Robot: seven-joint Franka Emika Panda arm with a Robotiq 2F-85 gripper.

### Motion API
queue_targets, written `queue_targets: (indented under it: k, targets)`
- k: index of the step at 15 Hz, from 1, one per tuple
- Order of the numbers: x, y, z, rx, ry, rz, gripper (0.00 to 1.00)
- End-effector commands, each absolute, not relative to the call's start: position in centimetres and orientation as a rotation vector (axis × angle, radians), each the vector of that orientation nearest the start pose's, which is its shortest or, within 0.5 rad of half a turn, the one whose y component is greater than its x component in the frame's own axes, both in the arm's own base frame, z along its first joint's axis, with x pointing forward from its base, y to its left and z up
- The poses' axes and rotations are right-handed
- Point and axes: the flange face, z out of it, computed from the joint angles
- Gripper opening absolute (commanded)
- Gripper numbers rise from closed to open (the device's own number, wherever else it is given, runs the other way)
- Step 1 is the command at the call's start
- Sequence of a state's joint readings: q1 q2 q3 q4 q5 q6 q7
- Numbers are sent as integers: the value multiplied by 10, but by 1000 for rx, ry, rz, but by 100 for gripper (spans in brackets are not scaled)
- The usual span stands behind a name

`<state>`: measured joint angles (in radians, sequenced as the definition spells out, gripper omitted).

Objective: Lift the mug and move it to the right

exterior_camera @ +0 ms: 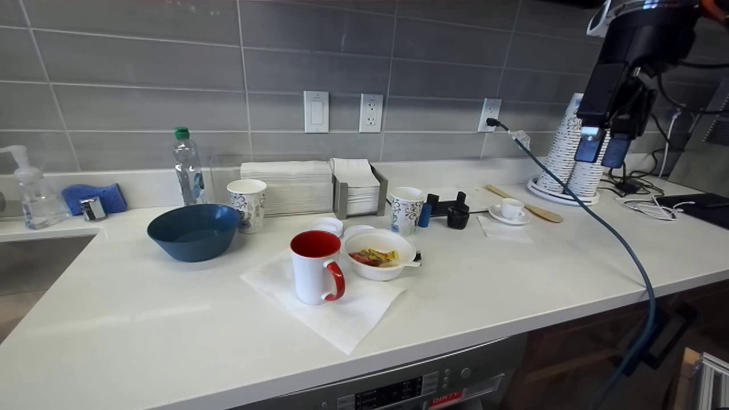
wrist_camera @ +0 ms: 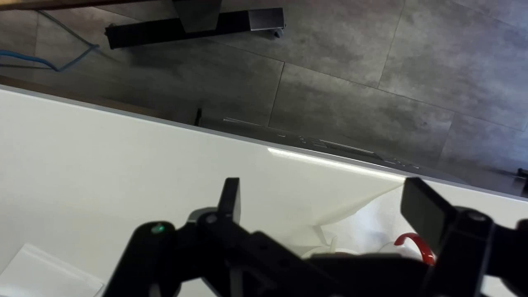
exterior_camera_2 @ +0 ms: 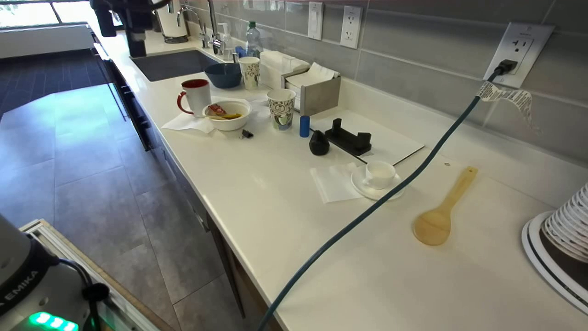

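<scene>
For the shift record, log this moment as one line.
Robotiq gripper: open, empty | red-handled white mug: upright on white napkin, beside white bowl | lift: not yet done

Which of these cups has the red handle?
The white mug with red inside, on the napkin beside the white bowl. The patterned paper cups lack handles; the small cup on the saucer is all white.

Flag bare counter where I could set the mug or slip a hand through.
Free: front counter between sink, blue bowl and the paper sheet under the mug; front stretch between white bowl, flat napkin and cable.
Crowded: beside the mug, by the white bowl, and toward the wall, where paper cups and napkin holder stand close.
</scene>
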<state>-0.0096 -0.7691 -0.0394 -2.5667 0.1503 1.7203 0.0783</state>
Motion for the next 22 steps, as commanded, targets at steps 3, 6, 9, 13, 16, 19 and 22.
queue_targets:
  k: [3, 6, 9, 13, 16, 19, 22]
  targets:
    - [341, 19, 471, -2940, 249, 104, 100]
    - [359, 36, 454, -2947, 265, 108, 100]
    - [378, 57, 438, -2954, 298, 99, 100]
    - [400, 80, 423, -2941, 363, 55, 100]
    - [411, 105, 417, -2904, 267, -36, 100]
    - [402, 92, 414, -2944, 314, 4, 100]
    - [402, 89, 415, -2941, 325, 1, 100]
